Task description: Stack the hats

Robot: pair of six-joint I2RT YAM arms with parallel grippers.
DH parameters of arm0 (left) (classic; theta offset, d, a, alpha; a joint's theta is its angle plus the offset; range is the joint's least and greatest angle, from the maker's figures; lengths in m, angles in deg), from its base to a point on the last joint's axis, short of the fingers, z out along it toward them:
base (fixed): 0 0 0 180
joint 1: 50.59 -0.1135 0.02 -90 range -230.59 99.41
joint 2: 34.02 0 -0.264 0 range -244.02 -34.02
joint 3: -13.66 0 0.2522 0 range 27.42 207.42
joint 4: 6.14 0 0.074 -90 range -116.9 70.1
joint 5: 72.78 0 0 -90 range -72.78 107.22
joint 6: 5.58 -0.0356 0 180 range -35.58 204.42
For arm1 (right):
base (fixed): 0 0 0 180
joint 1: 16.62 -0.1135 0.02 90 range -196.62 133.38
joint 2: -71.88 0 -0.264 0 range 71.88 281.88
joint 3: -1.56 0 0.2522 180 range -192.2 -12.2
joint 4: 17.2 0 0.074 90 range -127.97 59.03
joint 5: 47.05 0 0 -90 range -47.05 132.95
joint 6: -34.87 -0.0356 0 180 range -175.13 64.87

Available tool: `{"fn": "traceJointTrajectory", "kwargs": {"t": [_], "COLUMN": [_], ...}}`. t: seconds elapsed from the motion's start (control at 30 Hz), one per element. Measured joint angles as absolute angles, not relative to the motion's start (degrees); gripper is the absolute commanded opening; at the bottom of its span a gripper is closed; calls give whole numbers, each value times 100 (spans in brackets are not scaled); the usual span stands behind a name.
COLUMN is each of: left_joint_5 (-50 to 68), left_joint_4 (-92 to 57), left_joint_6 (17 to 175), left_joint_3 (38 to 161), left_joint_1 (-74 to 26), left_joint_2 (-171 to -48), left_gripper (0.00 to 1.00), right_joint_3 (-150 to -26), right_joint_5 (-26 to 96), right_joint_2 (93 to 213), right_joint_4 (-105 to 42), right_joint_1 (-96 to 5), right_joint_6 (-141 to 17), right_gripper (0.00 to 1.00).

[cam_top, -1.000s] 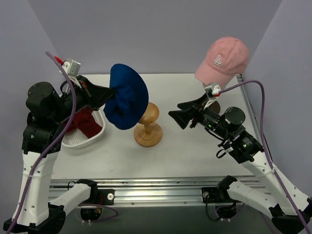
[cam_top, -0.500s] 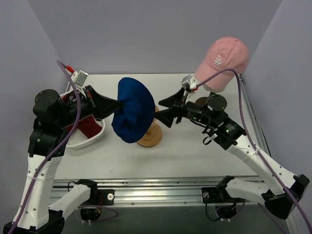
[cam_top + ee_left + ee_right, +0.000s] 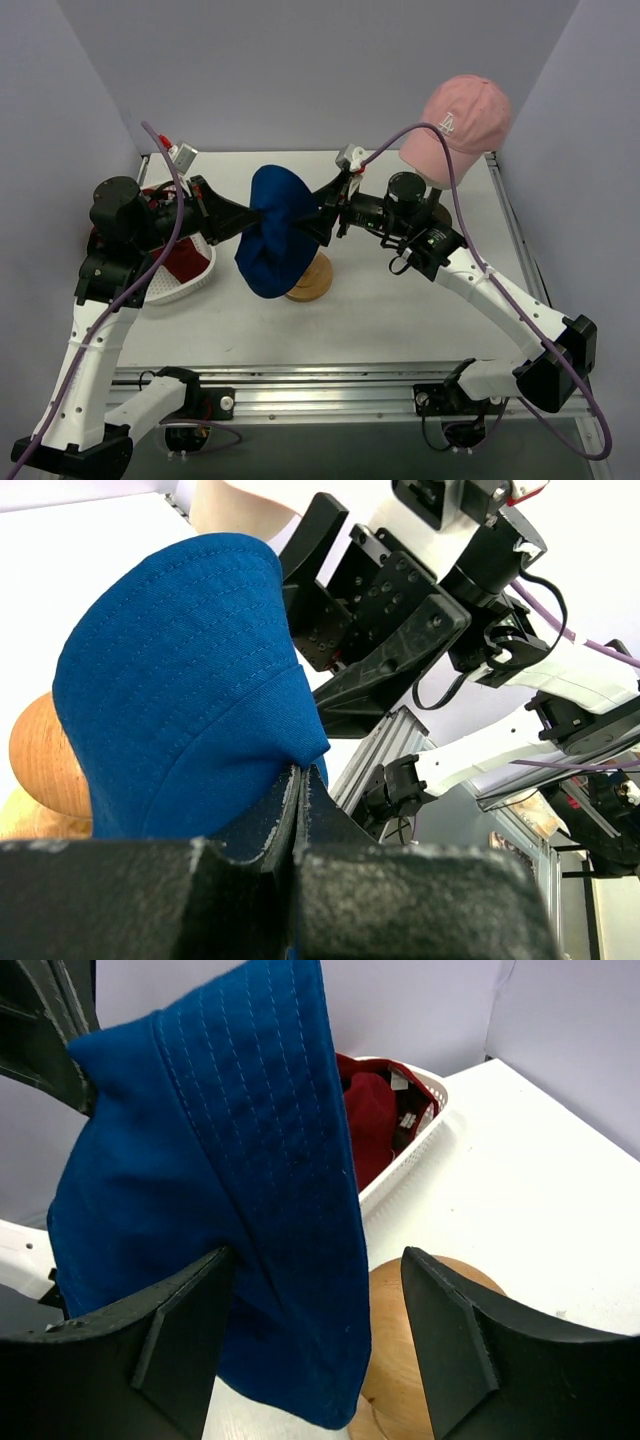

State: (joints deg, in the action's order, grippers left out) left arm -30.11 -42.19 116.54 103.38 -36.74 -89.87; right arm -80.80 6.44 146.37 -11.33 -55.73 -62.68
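Note:
My left gripper [image 3: 254, 216] is shut on the brim of the blue bucket hat [image 3: 278, 243] and holds it in the air over the wooden stand [image 3: 310, 280]. In the left wrist view the hat [image 3: 190, 690] fills the left side above the closed jaws. My right gripper [image 3: 322, 215] is open, its fingers on either side of the hat's brim [image 3: 280, 1210]. The pink cap [image 3: 460, 120] with a white LA logo sits on the mannequin at the back right. Dark red fabric [image 3: 180, 255] lies in the white basket, also in the right wrist view [image 3: 375, 1120].
The white mesh basket [image 3: 190, 285] stands at the left of the table, below my left arm. The wooden stand [image 3: 430, 1350] is under the hanging hat, partly hidden by it. The mannequin under the pink cap is mostly hidden behind my right arm.
My left gripper carried the blue hat right and down over the wooden stand. My right arm swung left from near the pink cap until its open fingers flank the hat's brim.

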Motion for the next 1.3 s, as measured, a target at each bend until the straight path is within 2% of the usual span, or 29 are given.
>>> {"fn": "traceJointTrajectory", "kwargs": {"t": [0.07, 0.13, 0.17, 0.27, 0.3, 0.5, 0.8, 1.07, 1.2, 1.23, 1.3], "left_joint_5": [-3027, -3053, -3059, -3040, -2981, -2283, -1416, -1204, -1164, -1149, -1105], "left_joint_4": [-4212, -4210, -4208, -4208, -4210, -4363, -4354, -4446, -4472, -4472, -4468], "left_joint_6": [11652, 11639, 11628, 11565, 11532, 11331, 11232, 11134, 11071, 11066, 11031], "left_joint_3": [10338, 10338, 10338, 10338, 10340, 10609, 11003, 11295, 11365, 11365, 11365], "left_joint_1": [-3674, -3674, -3674, -3674, -3674, -3656, -3291, -2972, -2811, -2793, -2767], "left_joint_2": [-9047, -9097, -9119, -9189, -9219, -9777, -11110, -11875, -12069, -12087, -12096], "left_gripper": [2, 2, 2, 2, 2, 2, 3, 3, 12, 23, 38], "right_joint_3": [-8080, -8080, -8080, -8073, -8036, -7684, -7535, -6443, -6049, -5909, -5584], "right_joint_5": [644, 641, 641, 648, 650, 925, 1970, 2335, 2410, 2425, 2451], "right_joint_2": [14705, 14725, 14725, 14725, 14721, 14622, 14727, 14714, 14607, 14537, 14351], "right_joint_4": [-1135, -1122, -1109, -1058, -993, -720, -934, -595, -357, -215, -33], "right_joint_1": [-5571, -5571, -5567, -5551, -5523, -5381, -5110, -4804, -4804, -4804, -4804], "right_joint_6": [-6200, -6106, -6084, -6051, -6056, -6382, -6823, -7363, -7557, -7616, -7699], "right_gripper": [61, 50, 37, 18, 0, 0, 0, 0, 0, 0, 0]}}
